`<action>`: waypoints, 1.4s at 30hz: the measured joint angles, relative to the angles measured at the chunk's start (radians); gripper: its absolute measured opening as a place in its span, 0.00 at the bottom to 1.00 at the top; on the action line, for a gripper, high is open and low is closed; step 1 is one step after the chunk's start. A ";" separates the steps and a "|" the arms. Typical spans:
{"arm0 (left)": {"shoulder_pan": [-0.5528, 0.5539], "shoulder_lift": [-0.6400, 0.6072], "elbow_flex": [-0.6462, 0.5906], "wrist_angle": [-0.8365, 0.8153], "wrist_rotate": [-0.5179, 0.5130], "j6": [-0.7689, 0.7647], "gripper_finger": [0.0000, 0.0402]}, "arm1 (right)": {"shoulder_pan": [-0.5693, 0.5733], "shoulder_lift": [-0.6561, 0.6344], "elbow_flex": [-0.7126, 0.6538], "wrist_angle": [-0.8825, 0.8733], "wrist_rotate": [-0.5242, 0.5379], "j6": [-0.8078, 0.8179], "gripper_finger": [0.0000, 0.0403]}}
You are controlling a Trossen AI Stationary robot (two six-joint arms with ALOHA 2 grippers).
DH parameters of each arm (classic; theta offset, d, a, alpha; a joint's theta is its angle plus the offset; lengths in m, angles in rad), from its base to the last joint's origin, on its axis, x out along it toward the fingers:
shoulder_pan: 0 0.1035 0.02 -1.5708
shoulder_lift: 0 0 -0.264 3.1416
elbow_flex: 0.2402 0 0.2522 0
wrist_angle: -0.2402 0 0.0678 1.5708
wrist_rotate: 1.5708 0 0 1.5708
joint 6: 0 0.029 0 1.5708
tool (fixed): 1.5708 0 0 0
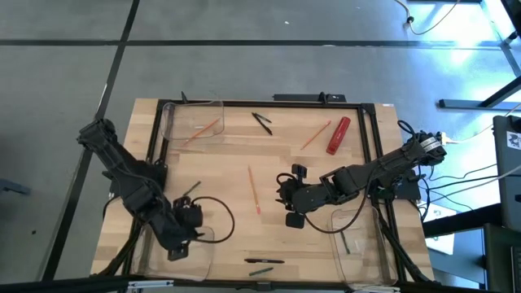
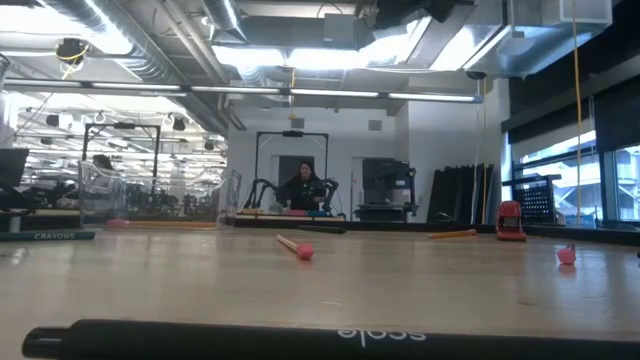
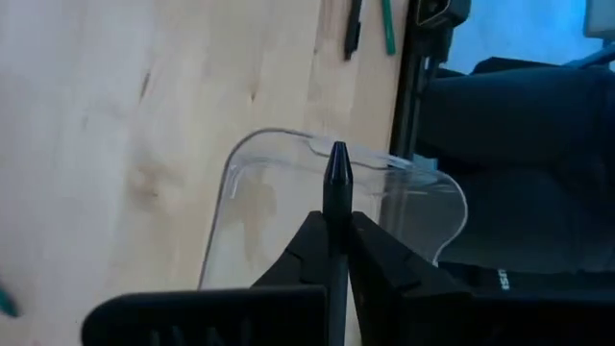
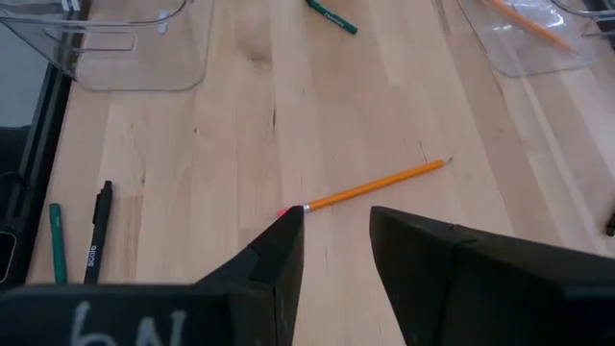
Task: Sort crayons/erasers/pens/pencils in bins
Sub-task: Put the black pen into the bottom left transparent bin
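Note:
My left gripper (image 1: 181,236) is shut on a black pen (image 3: 336,173) over the clear near-left bin (image 3: 288,207). My right gripper (image 4: 332,240) is open and empty near the table's middle (image 1: 289,195). An orange pencil (image 4: 377,186) lies flat on the wood just beyond its fingers, its pink eraser end by one fingertip. Another pencil (image 1: 203,129) lies in the far-left bin (image 1: 191,122). A green crayon lies in the near-right bin (image 1: 358,236). Black pens lie at the far middle (image 1: 262,122) and the near edge (image 1: 264,261). My left gripper pinches the black pen between its two fingers (image 3: 307,252), the pen lying along them. The pen's pointed end (image 3: 336,163) sticks out past the fingertips, lifted clear above the bin's floor. The rest of the pen is hidden behind the fingers.
A red stapler (image 1: 339,135) and an orange pencil (image 1: 316,134) lie at the far right. A dark frame (image 1: 269,103) rims the table. A green stick (image 4: 58,245) lies beside a black pen (image 4: 96,245). A person (image 2: 303,190) sits far behind the table.

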 joint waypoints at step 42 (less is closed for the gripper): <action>-0.033 0.000 -0.467 0.351 0.105 -0.130 0.11 | 0.000 0.000 0.000 0.002 -0.079 0.001 0.31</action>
